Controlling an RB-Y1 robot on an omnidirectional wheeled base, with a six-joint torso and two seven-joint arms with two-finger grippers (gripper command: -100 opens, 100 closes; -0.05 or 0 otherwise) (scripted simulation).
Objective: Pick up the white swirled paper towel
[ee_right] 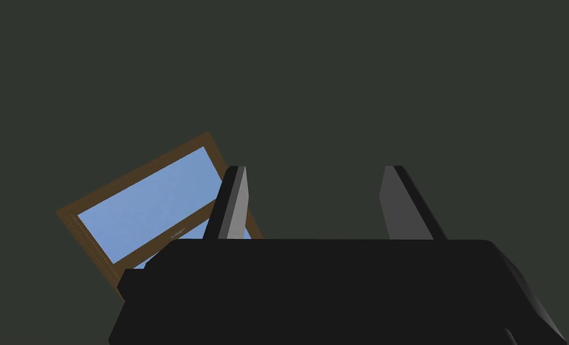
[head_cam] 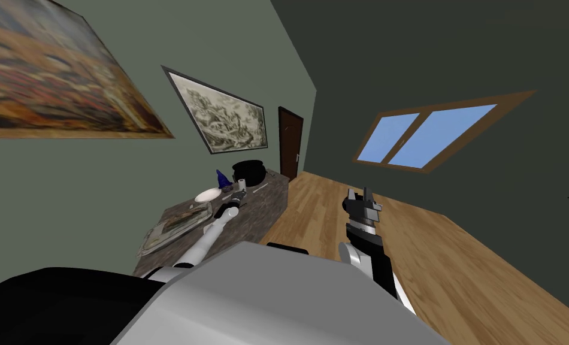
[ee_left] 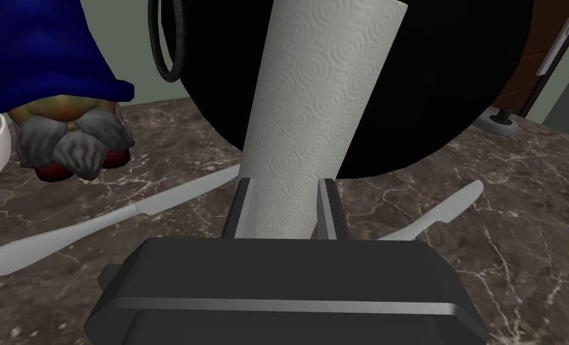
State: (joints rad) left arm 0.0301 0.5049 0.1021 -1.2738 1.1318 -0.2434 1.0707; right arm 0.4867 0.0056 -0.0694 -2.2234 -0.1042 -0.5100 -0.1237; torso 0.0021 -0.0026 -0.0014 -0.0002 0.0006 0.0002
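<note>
At the far end of the marble counter (ee_left: 517, 197), left gripper (ee_left: 284, 203) is pinching the paper towel roll (ee_left: 319, 90) near its base; right gripper (ee_right: 319, 200) is idling, fingers spread. Risk: low grip letting roll pivot into black pot (ee_left: 457, 90) behind.

A long table with a dark brown marble top (head_cam: 264, 203) stands along a grey-green wall (head_cam: 97, 179) carrying a colourful framed painting (head_cam: 44, 78) and a pale grey framed picture (head_cam: 223, 117), a dark brown door (head_cam: 290, 144) is at the far end, and a brown-framed window with blue panes (head_cam: 427, 135) sits in the darker wall (head_cam: 457, 48) above the light wooden plank floor (head_cam: 457, 269).
</note>
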